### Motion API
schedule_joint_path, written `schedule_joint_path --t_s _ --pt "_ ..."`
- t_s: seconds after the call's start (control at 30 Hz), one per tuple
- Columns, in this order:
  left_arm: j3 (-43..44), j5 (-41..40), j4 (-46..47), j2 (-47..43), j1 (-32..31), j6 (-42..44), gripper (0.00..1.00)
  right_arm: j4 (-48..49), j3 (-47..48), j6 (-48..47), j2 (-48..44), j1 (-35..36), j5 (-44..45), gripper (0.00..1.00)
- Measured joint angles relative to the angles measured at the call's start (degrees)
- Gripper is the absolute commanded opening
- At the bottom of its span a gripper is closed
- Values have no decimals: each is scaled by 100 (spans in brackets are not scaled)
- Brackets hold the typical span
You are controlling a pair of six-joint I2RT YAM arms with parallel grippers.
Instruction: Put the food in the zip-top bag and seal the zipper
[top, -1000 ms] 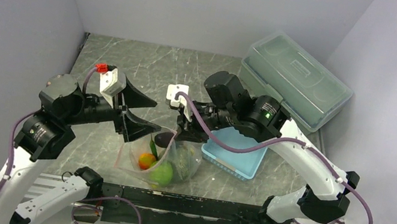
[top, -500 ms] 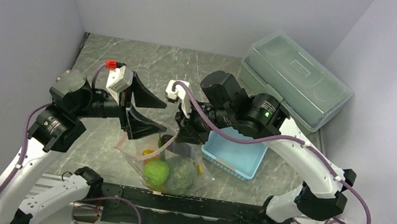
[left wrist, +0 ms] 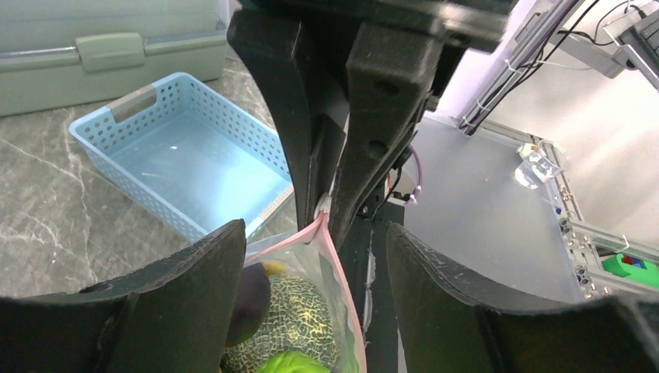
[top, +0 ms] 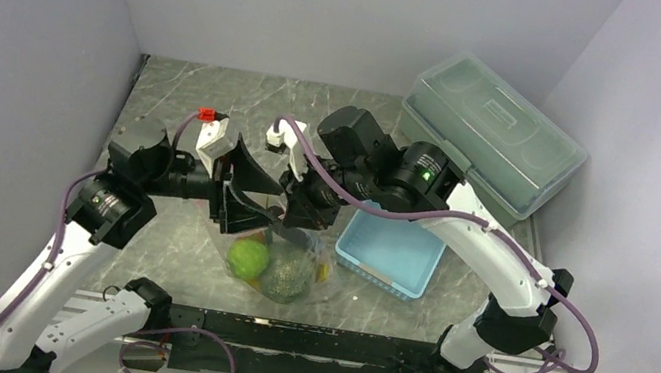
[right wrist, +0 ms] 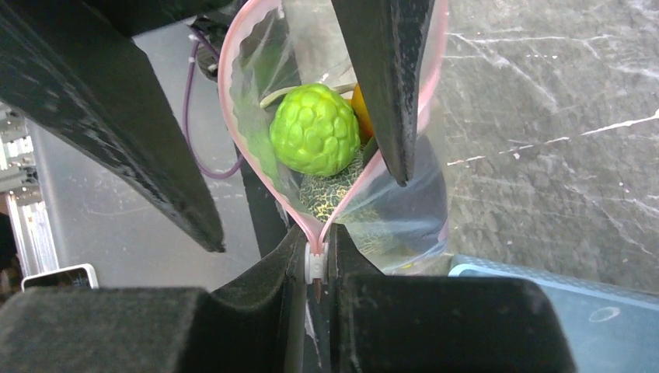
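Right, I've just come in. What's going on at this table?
Two robot arms are working on a clear zip-top bag beside a blue basket. The right gripper is shut on one end of the pink zipper, holding the mouth up. The left gripper hangs open at the gaping mouth. A lime-green fruit and a netted melon lie inside; the bag is not yet sealed.

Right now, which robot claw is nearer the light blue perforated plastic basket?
Right. The right gripper pinches the clear plastic bag's pink zipper strip beside the basket; the left gripper, open astride the bag's mouth, sits farther off.
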Motion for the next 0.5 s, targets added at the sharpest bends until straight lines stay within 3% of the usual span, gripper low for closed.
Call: schedule_joint_path --t_s 0.5 --pt "-136 146 -90 33 -7 409 68 -118 212 177 164 0 -227 0"
